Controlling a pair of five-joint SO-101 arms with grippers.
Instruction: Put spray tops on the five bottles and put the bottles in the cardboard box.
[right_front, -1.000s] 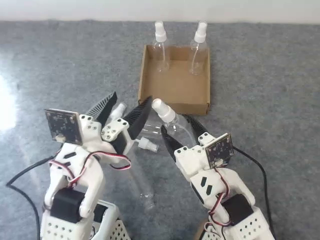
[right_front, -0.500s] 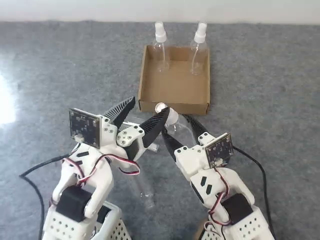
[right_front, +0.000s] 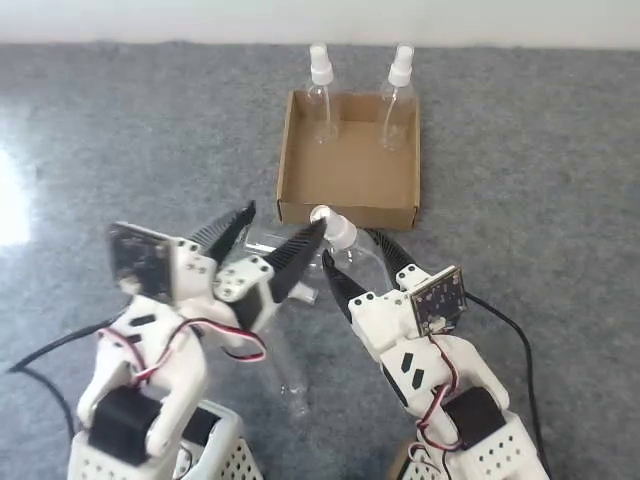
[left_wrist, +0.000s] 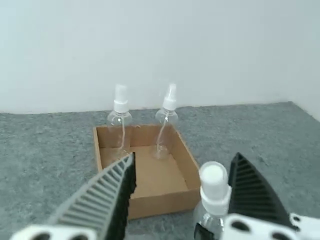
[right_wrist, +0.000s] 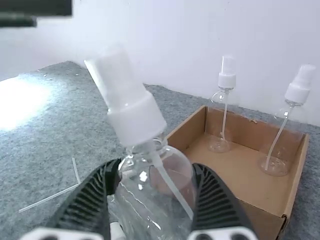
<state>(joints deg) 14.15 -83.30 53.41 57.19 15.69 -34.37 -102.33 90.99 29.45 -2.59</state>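
Near the far edge of the table (right_front: 520, 120), at its middle, sits the cardboard box (right_front: 345, 212), open side up. Two standing bottles (right_front: 320, 100) are upright against its far wall, their tops pointing straight up.

Just before the box's near wall, the right gripper (right_front: 350, 250) has the held bottle (right_front: 362, 264) by its round body, fingers pinching it from both sides. The bottle's long axis is tilted. Its base sits low among the fingers, and its spray top (right_front: 333, 226) leans up toward the box's near wall and toward the left arm. The left gripper (right_front: 285, 220) hovers there with its fingers spread wide. One fingertip is right beside the spray top, and I cannot tell whether they touch.

The left wrist view places that spray top (left_wrist: 214, 182) between the spread fingers (left_wrist: 107, 197), close to one and well apart from the other, with the box beyond. The right wrist view shows the dip tube (right_wrist: 167, 186) slanting down inside the held bottle, and a thin tube (right_wrist: 50, 198) lying loose on the table. The high view shows a lying bottle (right_front: 290, 385) on the table between the two arm bases.
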